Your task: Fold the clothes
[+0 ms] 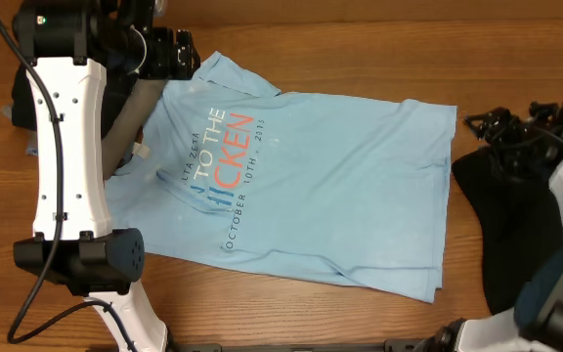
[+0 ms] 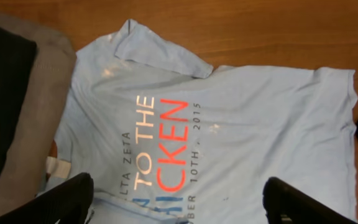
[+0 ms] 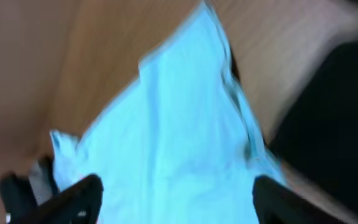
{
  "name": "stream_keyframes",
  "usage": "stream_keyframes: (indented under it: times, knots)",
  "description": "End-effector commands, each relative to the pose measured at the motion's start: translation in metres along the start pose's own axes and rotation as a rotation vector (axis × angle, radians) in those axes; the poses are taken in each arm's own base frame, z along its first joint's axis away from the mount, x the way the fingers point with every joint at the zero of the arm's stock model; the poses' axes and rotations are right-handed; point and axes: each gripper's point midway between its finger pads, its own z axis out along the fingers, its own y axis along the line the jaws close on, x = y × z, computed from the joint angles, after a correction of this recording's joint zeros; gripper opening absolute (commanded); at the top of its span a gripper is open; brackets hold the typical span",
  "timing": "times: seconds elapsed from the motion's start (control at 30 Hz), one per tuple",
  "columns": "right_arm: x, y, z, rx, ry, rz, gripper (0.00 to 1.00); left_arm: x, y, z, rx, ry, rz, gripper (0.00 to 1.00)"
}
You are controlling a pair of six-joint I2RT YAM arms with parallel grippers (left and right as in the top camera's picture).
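Left gripper (image 2: pixel 178 190) hovers at collar end of light blue cotton T-shirt (image 1: pixel 340 186) lying left-to-right, right gripper (image 3: pixel 176 186) at hem; both gape empty.

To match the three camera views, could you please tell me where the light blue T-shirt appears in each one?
Overhead: the light blue T-shirt lies spread across the centre of the table.
Left wrist: it fills most of the frame, lettering near centre.
Right wrist: blurred, a blue band from top centre to the bottom edge.
Shared landmark: the wooden table bordering the shirt.
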Motion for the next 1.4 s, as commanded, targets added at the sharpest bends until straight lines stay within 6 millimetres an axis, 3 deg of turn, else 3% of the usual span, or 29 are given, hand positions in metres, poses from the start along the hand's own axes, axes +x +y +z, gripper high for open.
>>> stream_keyframes:
  times: [0.0,0.13,0.4,0.53,0.73,0.83,1.17,1.37]
  knots:
    - [0.012,0.002,-0.03,0.089,-0.012,-0.1,0.79,-0.001,-0.005,-0.034,-0.03,-0.065,0.072,0.97]
    - [0.033,-0.004,-0.027,0.131,0.063,-0.109,0.64,0.003,-0.011,-0.052,-0.03,-0.086,0.079,1.0]
    - [0.033,-0.002,0.016,0.153,0.008,-0.243,0.5,0.015,-0.006,-0.055,-0.063,-0.044,0.065,1.0]
    - [0.049,-0.021,0.031,0.217,0.083,-0.15,0.47,0.02,-0.005,-0.055,-0.069,-0.025,0.059,1.0]
    - [0.104,-0.058,0.008,0.353,0.314,-0.022,0.49,0.032,0.016,-0.057,-0.191,0.025,0.042,1.0]
    - [0.125,-0.066,-0.005,0.393,0.404,0.024,0.49,0.033,0.017,-0.058,-0.193,0.032,0.038,1.0]
    - [0.175,-0.104,-0.02,0.564,0.539,0.096,0.48,0.038,0.02,-0.058,-0.2,0.051,0.03,1.0]
    - [0.198,-0.117,-0.023,0.589,0.594,0.125,0.45,0.054,0.041,-0.061,-0.288,0.11,-0.071,1.0]
